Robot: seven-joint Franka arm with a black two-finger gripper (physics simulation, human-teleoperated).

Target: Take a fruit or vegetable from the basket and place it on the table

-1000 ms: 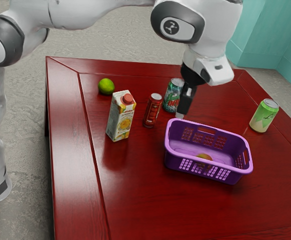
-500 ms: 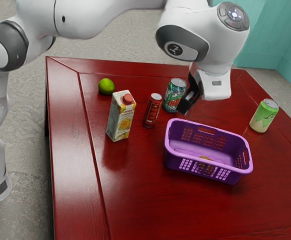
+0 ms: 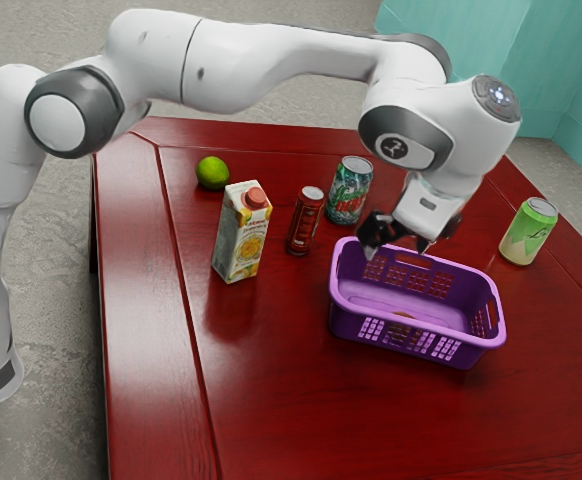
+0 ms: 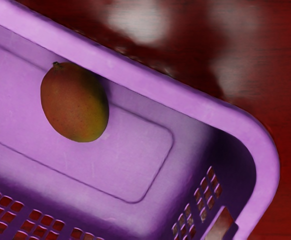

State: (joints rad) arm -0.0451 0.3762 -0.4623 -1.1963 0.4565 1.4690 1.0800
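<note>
My gripper is open above the far rim of the purple basket, near its corner toward the exterior view's left. Nothing is between the fingers. Low inside the basket, a red-green mango is mostly hidden by the near wall. In the wrist view the mango lies on the basket floor beside one long wall, its small stem visible. The hand stays above it, not touching it.
A juice carton, a red can and a green-red can stand left of or behind the basket. A lime lies farther back; a pale green can stands right. Red table extends in front.
My hand has turned and moved lower, toward the exterior view's right, and now hangs over the basket's far edge. Basket, carton and cans have stayed where they were.
</note>
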